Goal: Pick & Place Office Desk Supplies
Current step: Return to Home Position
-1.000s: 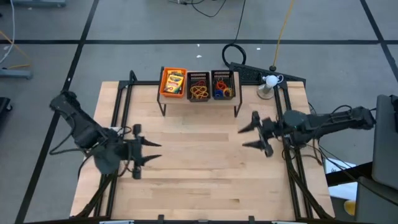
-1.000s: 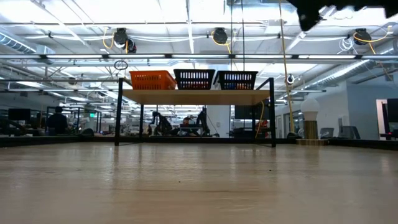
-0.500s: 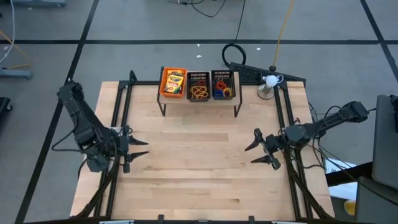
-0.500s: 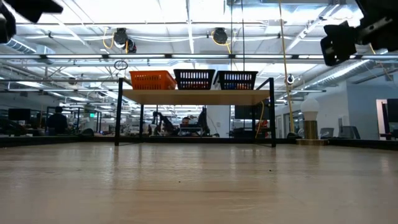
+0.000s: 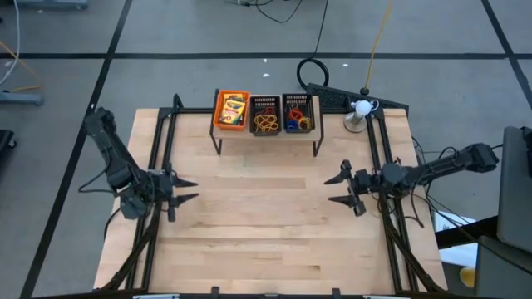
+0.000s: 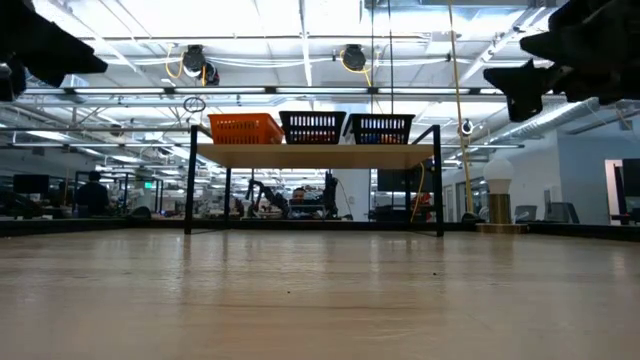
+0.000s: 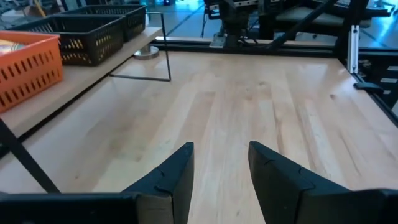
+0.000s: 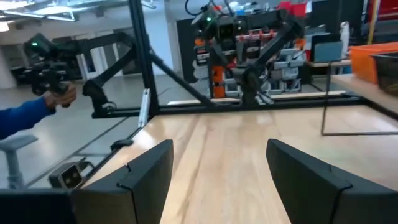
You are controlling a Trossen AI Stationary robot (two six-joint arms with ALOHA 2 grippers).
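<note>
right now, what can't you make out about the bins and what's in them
Low view: contents of the orange bin, middle black bin and right black bin hidden by their mesh walls.
High view: coloured rings and tan bands too small to count.
Left wrist view: orange bin cut off by the edge.
Right wrist view: person's blue sleeve cut off by the edge.

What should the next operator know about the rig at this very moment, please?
Left gripper: open, holding nothing, above the left side of the table.
Right gripper: open, holding nothing, above the right side.
Supplies, all on the shelf: card boxes in the orange bin, thin bands in the middle black bin, coloured rings in the right black bin.
Done: sorting looks finished; no supplies show on the table.
Left: probably only parking both arms.
</note>
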